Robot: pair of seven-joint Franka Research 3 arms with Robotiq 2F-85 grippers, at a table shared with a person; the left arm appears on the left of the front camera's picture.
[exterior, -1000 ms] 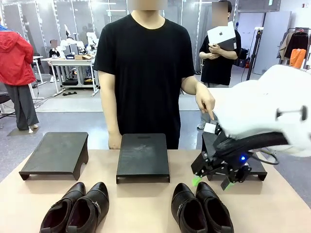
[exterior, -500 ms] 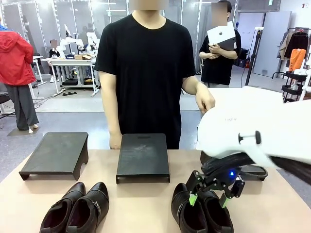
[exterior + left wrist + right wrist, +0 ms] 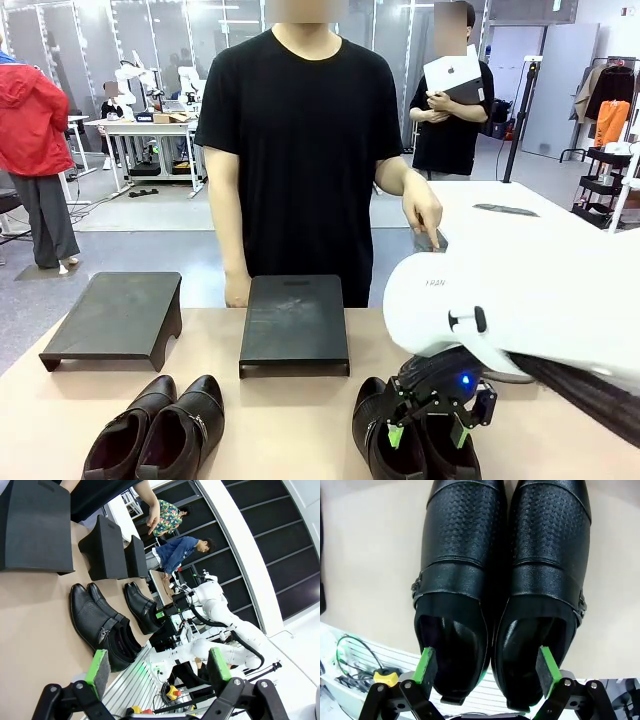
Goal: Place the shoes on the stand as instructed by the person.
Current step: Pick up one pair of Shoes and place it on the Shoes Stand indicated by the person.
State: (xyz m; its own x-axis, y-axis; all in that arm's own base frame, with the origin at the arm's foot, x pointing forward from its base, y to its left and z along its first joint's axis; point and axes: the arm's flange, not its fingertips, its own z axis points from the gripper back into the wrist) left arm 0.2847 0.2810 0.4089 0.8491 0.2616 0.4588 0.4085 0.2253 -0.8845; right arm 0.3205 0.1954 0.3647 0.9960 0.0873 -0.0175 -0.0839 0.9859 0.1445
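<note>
A tan desk [image 3: 300,425] spans the foreground. Far behind at left stands a figure in a red hooded jacket [image 3: 30,115]; at right a bystander [image 3: 450,135] hugs a silver laptop [image 3: 455,72], near a hanging orange garment [image 3: 612,118].

Black shoes [image 3: 455,555] with pin-dotted toes, black stands [image 3: 295,320]

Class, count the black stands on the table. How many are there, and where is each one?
3. One stand is at the left, another is in the middle, and a third is at the right, behind the right arm in the front view.
</note>
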